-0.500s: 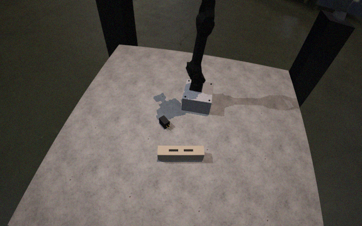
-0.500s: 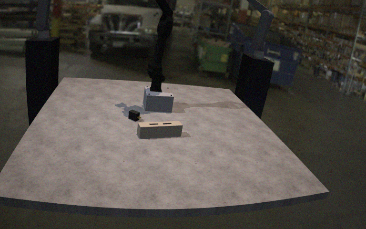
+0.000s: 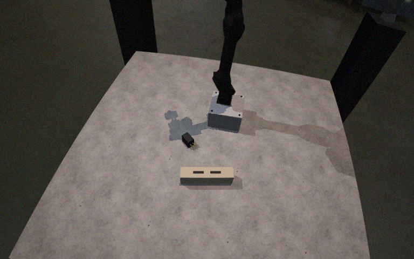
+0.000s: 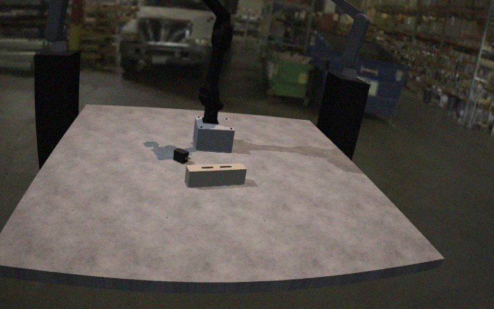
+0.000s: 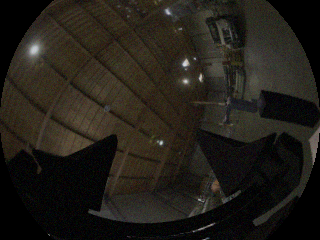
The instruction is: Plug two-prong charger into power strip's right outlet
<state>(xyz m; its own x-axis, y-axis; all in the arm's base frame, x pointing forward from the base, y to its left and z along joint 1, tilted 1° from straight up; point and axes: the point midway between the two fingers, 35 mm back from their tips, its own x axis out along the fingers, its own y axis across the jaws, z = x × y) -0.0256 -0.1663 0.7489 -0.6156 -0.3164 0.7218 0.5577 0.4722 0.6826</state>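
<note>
The black charger (image 3: 187, 139) (image 4: 180, 155) lies on the table with its two brass prongs pointing toward the power strip side. The pale power strip (image 3: 207, 171) (image 4: 215, 176) stands in front of it, with two dark slots on its top face: the left outlet (image 3: 198, 172) (image 4: 207, 167) and the right outlet (image 3: 215, 172) (image 4: 225, 167). My gripper (image 5: 157, 136) is open and empty in the wrist view, its two dark fingers wide apart against the ceiling. Its fingers are out of the frame in the top and exterior views, so it is far from the charger.
The arm stands on a grey base block (image 3: 225, 122) (image 4: 214, 140) behind the charger and strip. The table (image 3: 122, 198) (image 4: 145, 236) carries the arm's shadow on both sides of the block. Black pillars (image 3: 363, 61) (image 4: 342, 112) (image 4: 56, 105) stand beyond the table.
</note>
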